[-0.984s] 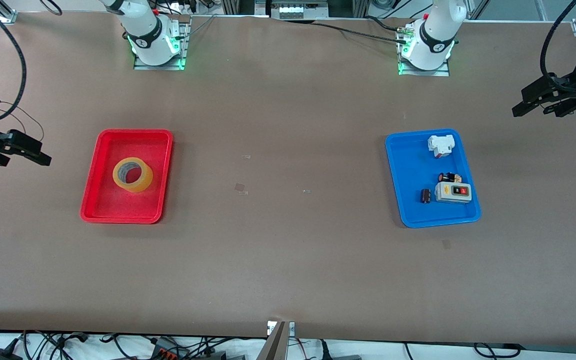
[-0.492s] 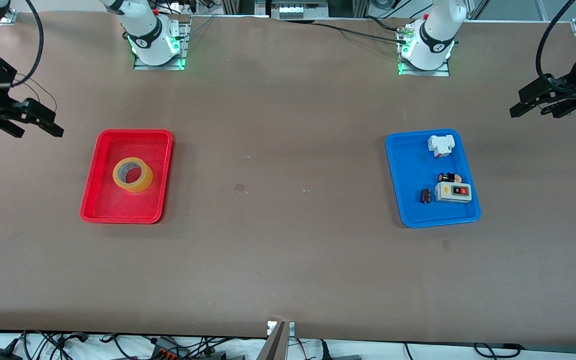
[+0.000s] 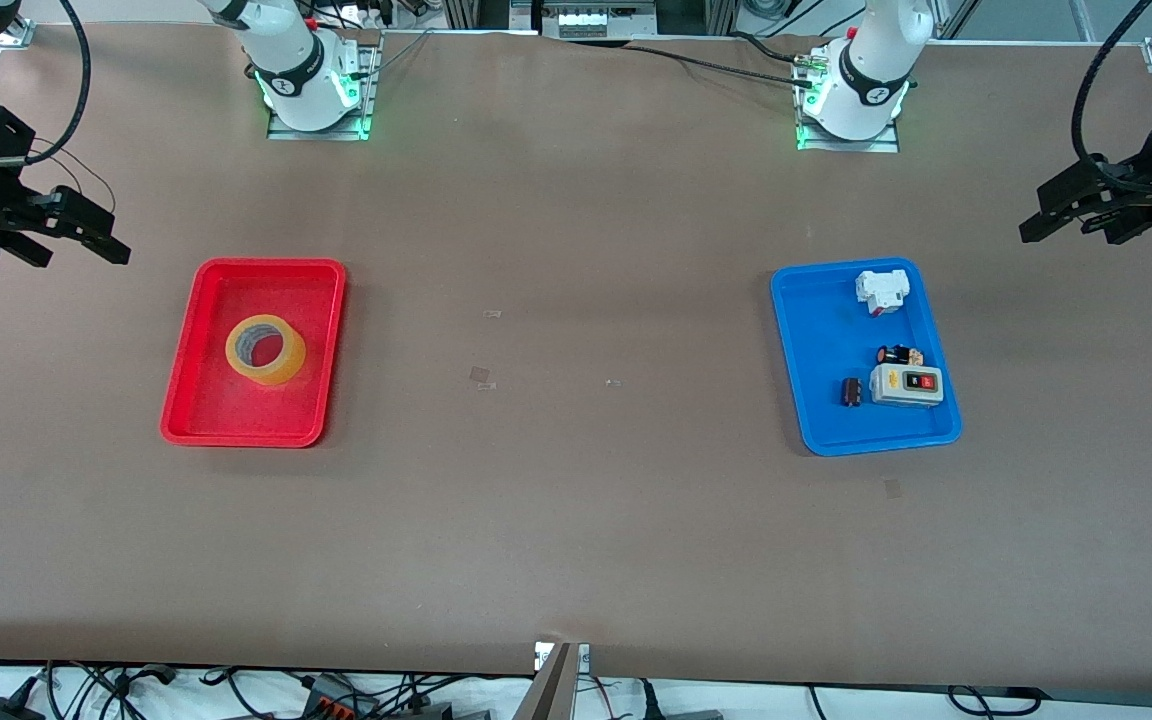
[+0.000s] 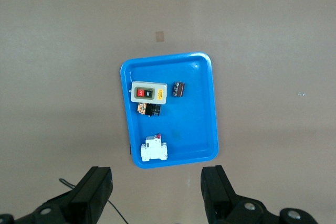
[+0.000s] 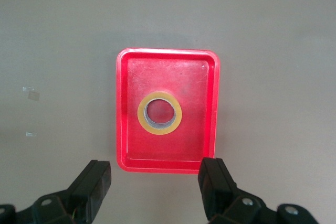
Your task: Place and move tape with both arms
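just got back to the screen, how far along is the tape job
Nothing looks done yet: the tape lies flat in the red tray, untouched. In hand: nothing. The right hand hangs open off that tray's end of the table, the left hand open past the blue tray. Left: the pickup, transfer and placing.

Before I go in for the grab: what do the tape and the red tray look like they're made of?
Tape: translucent yellowish-tan film wound in a ring, probably plastic, mildly glossy; the core isn't clear.
Red tray: looks like moulded plastic, with uniform colour, rounded corners, a raised rim and a slight sheen on its floor in the right wrist view.
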You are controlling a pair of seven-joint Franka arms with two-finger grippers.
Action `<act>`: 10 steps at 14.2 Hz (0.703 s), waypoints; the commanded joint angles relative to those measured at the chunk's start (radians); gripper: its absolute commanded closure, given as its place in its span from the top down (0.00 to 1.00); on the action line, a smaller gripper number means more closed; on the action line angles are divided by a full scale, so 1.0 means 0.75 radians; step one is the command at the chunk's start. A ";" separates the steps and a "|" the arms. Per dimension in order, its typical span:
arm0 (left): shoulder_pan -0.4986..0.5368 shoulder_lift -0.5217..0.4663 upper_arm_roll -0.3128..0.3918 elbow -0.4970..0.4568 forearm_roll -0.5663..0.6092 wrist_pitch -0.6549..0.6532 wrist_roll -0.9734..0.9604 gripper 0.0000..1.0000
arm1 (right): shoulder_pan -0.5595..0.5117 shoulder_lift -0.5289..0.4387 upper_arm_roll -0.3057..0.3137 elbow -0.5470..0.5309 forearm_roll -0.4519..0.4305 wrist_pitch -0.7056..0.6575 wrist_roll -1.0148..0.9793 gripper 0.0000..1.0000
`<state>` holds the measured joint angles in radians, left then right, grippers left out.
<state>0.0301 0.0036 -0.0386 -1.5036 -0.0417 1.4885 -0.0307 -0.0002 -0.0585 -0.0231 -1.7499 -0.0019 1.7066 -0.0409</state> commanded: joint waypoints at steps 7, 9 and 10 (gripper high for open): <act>0.001 0.038 0.002 0.058 -0.004 -0.019 -0.008 1.00 | 0.013 -0.026 -0.018 -0.013 -0.002 -0.030 -0.025 1.00; 0.001 0.038 0.002 0.058 -0.004 -0.017 -0.008 1.00 | 0.006 -0.026 -0.012 -0.009 -0.002 -0.048 -0.027 1.00; 0.001 0.038 0.002 0.058 -0.002 -0.017 -0.008 1.00 | 0.002 -0.026 -0.012 -0.003 -0.002 -0.060 -0.027 1.00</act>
<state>0.0305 0.0193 -0.0378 -1.4925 -0.0417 1.4884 -0.0310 0.0000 -0.0593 -0.0253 -1.7500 -0.0020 1.6862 -0.0420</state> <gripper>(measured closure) 0.000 0.000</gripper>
